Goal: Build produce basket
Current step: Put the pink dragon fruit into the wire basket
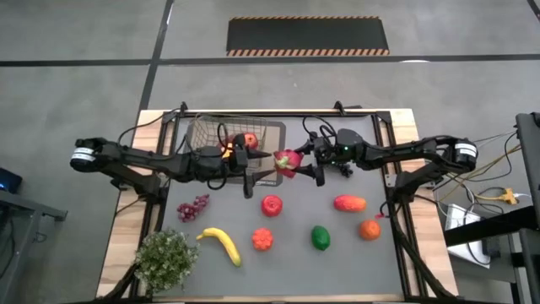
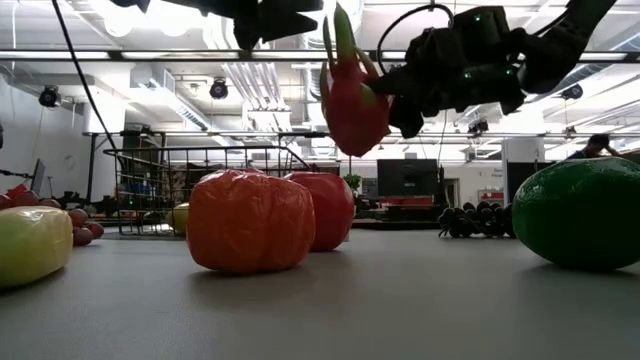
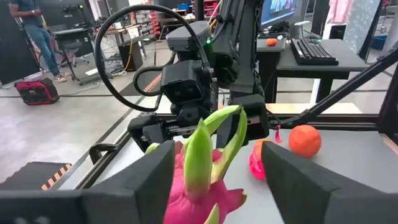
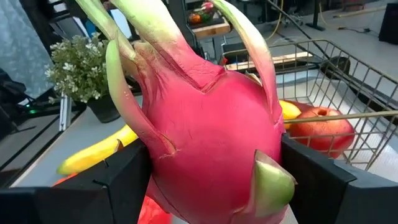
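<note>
My right gripper [image 1: 302, 162] is shut on the pink dragon fruit [image 1: 287, 162], held in the air just right of the wire-mesh basket [image 1: 207, 135]. In the low view the dragon fruit [image 2: 352, 100] hangs well above the table. My left gripper [image 1: 260, 166] is open. Its fingers [image 3: 146, 183] stand on either side of the dragon fruit's green-leafed end [image 3: 202, 162], and I cannot tell whether they touch it. A red apple [image 1: 250, 140] and a yellow fruit lie in the basket. My right gripper pinches the dragon fruit's pink body by its two sides [image 4: 158, 168] between its two fingers [image 4: 118, 186]. The fingers come level from the table's right. The fruit is lifted clear of the table, its green leaf tips [image 2: 340, 30] pointing up.
On the mat in front lie purple grapes [image 1: 192, 207], a banana [image 1: 221, 243], a red apple [image 1: 272, 204], a red-orange fruit [image 1: 262, 239], a green pepper [image 1: 321, 237], a mango [image 1: 349, 203] and an orange [image 1: 369, 229]. A potted plant [image 1: 166, 257] stands near left.
</note>
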Controlling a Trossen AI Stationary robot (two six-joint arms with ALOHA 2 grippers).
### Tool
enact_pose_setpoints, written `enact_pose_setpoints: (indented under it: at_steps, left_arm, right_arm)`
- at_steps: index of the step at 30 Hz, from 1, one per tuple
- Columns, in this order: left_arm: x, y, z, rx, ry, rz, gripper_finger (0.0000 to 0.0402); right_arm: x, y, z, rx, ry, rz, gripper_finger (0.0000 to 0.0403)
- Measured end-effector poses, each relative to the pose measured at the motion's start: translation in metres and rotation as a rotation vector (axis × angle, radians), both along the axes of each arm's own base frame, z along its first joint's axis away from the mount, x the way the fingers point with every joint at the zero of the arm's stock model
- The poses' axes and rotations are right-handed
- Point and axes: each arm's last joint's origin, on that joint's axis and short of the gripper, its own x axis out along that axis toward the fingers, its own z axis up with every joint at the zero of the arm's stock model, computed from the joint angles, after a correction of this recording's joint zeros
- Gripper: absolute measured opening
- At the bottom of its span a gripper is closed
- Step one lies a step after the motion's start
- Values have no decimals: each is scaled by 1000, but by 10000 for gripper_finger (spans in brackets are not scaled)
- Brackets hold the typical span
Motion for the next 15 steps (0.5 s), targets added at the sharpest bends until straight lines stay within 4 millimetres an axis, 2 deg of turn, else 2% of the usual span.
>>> enact_pose_setpoints:
  at_steps: [6,10,15]
  left_arm:
    - [23,0,-19,29,-15,19,296]
    - [38,2,-35,51,-30,34,301]
    - [44,6,-42,54,-35,95,287]
  right_arm:
    - [0,-1,0,0,-6,-17,292]
    - [0,-1,0,1,-4,-18,292]
    - [0,-1,0,1,-4,-18,292]
